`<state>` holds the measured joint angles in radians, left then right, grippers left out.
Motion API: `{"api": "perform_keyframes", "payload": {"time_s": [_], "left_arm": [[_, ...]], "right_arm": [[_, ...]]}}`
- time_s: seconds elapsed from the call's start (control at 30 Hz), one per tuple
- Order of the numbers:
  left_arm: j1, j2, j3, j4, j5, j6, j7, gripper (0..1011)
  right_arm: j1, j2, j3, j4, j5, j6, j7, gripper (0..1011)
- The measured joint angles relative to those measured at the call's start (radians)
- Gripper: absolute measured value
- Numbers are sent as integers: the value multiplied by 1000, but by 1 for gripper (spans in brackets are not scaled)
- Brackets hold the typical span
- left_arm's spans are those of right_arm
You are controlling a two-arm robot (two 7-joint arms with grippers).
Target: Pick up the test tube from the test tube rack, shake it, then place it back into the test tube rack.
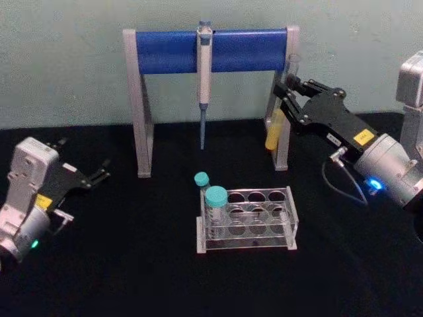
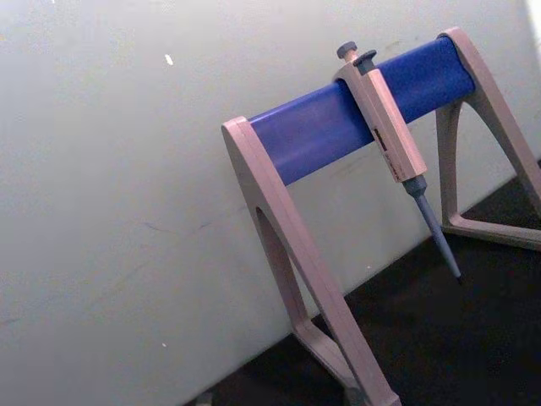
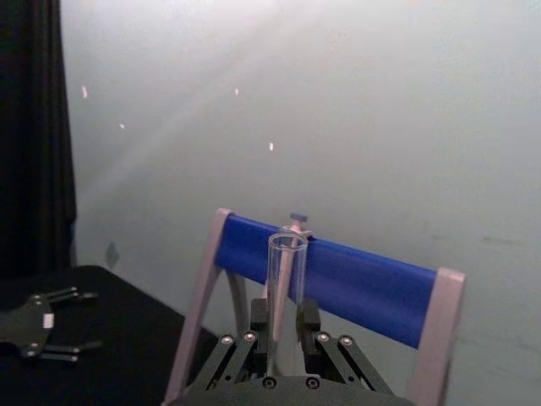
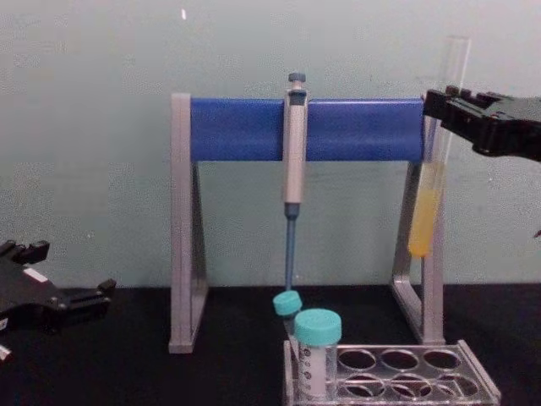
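**Step in hand:** pick-up is judged complete and the shake is due.

1. The low clear plastic test tube rack (image 1: 248, 218) with round holes in its top plate stands nearest the robot. Two short teal-capped tubes (image 1: 215, 198) occupy its left end. The other holes appear free.
2. The left gripper (image 1: 82, 160) is parked well to the left of the rack, low over the black table. Its fingers are spread and hold nothing.
3. The right gripper (image 1: 285, 92) is raised above and behind the right end of the rack. Its black fingers (image 4: 439, 106) are clamped on the upper part of the long, slim, capless clear glass test tube (image 4: 425, 211).
4. The test tube hangs nearly upright, well clear of the rack. Its open mouth is above the fingers and the yellow liquid is in its lower part.
5. Behind the rack stands the tall grey-and-blue pipette stand (image 1: 211, 49). The tube lines up with the stand's right leg, and whether the two touch cannot be told.

**Next move:** the shake calls for short motions with the mouth kept up and clearance from the stand. The return then calls for the rounded bottom to be centred over a free hole.
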<state>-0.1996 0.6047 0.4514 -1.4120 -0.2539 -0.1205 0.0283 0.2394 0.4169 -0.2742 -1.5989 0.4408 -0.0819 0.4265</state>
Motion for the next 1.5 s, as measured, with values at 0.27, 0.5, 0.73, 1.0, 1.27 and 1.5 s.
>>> {"api": "perform_keyframes", "payload": {"time_s": [0.27,0.5,0.73,1.0,1.27,1.5], "left_arm": [[0,0,0,0,0,0,0,1001],[0,0,0,0,0,0,0,1001],[0,0,0,0,0,0,0,1001],[0,0,0,0,0,0,0,1001],[0,0,0,0,0,0,0,1001],[0,0,0,0,0,0,0,1001]], "right_arm": [[21,26,-14,10,98,37,106,233],[35,74,-28,13,184,119,182,233],[44,148,-44,-8,218,210,211,233],[30,229,-57,-72,82,187,77,233],[17,193,-61,-87,-119,94,-92,233],[34,105,-50,-34,-110,48,-110,233]]}}
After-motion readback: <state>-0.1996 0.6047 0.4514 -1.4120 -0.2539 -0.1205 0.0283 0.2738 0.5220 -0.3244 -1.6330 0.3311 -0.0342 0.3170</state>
